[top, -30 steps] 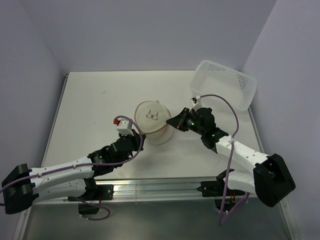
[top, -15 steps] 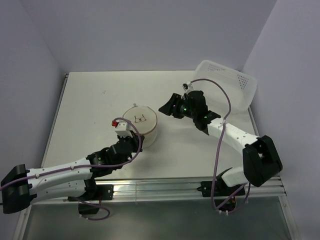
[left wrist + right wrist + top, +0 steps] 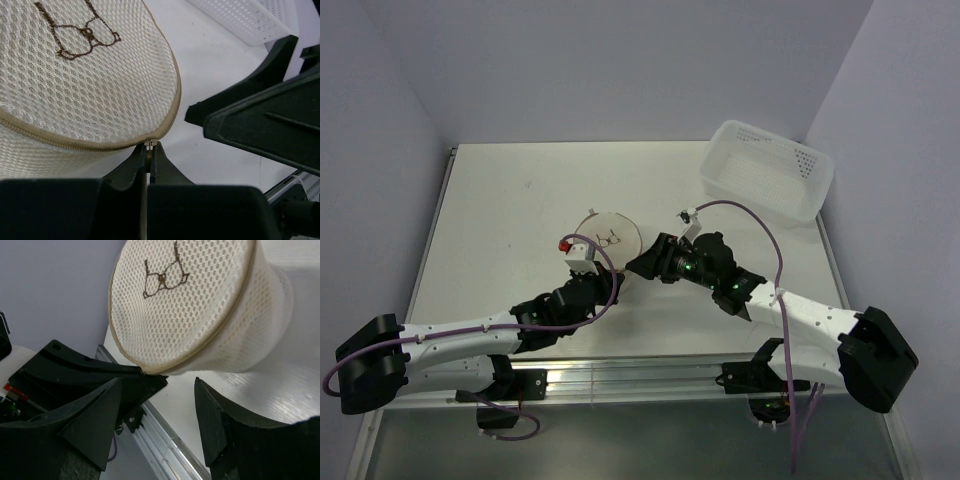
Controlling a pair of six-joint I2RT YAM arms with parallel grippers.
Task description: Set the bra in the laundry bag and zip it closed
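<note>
Laundry bag (image 3: 607, 236) sits mid-table (image 3: 500, 200). L gripper (image 3: 150, 151) is pinched tight on the zip pull (image 3: 150, 144) at bag's near rim. R gripper (image 3: 159, 384), just right of bag, has jaws wide apart w/ nothing held.

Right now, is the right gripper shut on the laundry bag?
No, the right gripper has its fingers wide apart, the laundry bag beyond them.
</note>
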